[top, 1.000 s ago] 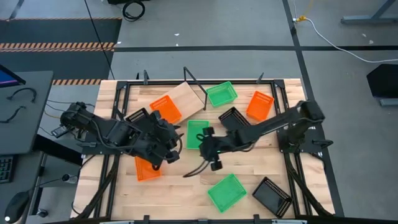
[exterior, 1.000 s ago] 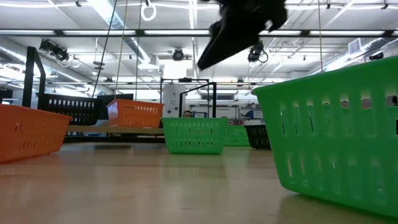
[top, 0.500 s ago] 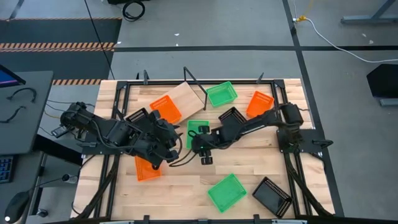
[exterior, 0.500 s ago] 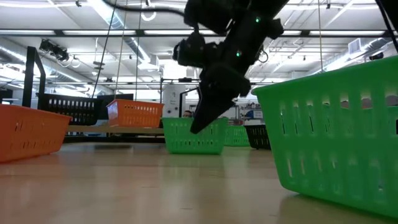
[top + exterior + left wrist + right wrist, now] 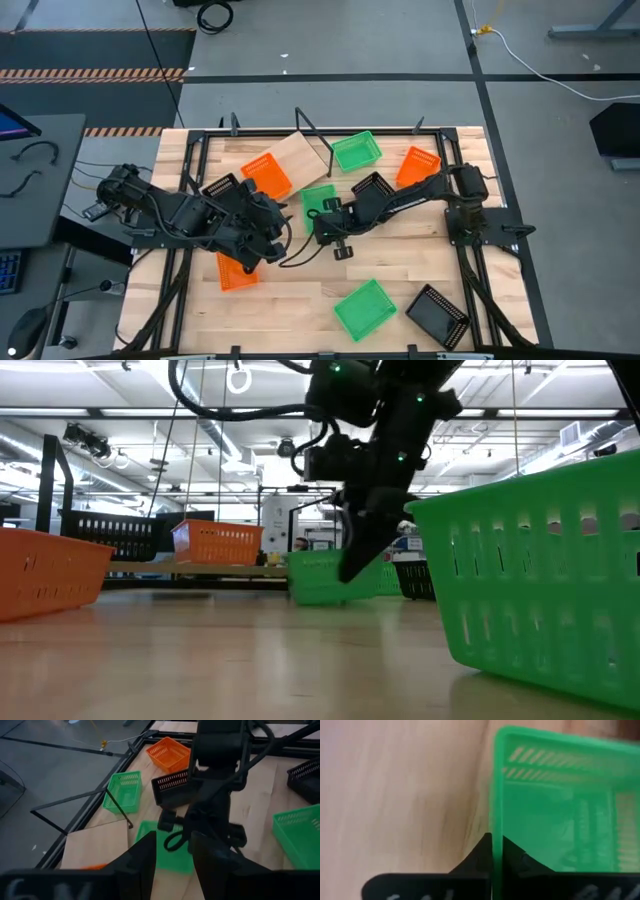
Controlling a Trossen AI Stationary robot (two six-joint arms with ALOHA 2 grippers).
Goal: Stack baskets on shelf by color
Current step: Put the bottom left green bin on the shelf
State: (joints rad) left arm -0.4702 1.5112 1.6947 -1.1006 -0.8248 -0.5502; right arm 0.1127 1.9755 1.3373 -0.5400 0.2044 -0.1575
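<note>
My high camera looks straight down on the table (image 5: 400,300); the low one sits at tabletop height, facing the room. My right wrist camera is pressed close to the middle green basket (image 5: 560,800), which all four views share

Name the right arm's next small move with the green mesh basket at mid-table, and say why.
Probably lift it a little. The right gripper is shut on the rim of the green plastic mesh basket, so raising it clears the tabletop before carrying it toward the light wood shelf, where an orange basket sits.
</note>
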